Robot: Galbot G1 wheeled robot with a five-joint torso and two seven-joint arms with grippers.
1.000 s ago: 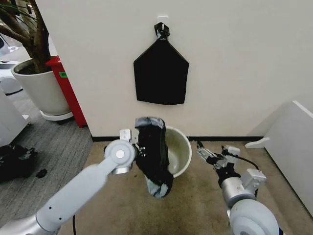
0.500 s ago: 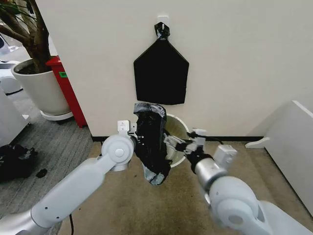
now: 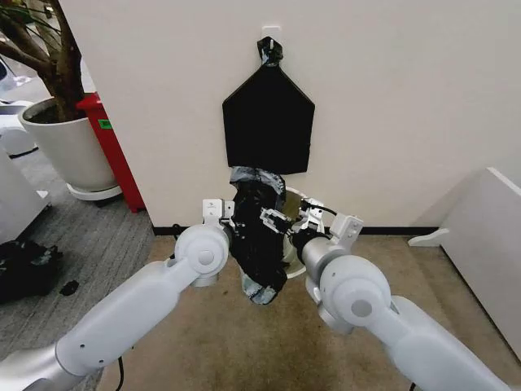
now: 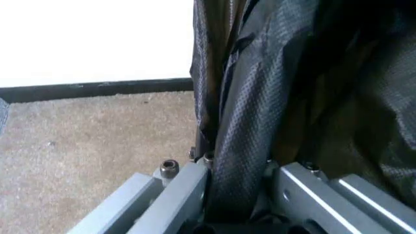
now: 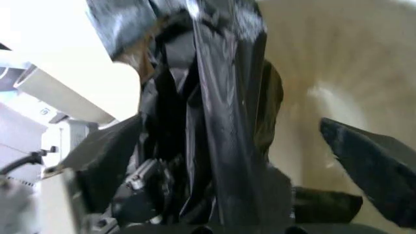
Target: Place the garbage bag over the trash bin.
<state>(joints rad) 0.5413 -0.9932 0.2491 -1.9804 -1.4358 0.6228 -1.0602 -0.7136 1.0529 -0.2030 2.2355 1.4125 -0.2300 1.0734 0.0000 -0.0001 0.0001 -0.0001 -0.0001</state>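
My left gripper (image 4: 237, 204) is clenched on the garbage bag (image 3: 259, 244), hanging before the trash bin (image 3: 287, 248). My right gripper (image 3: 277, 221) touches the bag; its jaws are wide open.

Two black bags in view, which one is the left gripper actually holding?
The crinkly, glossy garbage bag hanging in front of the trash bin, clamped in the left gripper. The flat, smooth black bundle hangs untouched on the wall above.

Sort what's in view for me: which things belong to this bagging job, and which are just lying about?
Job: garbage bag, pinched in the left gripper; trash bin behind it; right gripper at the bag.

Lying about: flat black bundle on the wall, plant pot, red stand.
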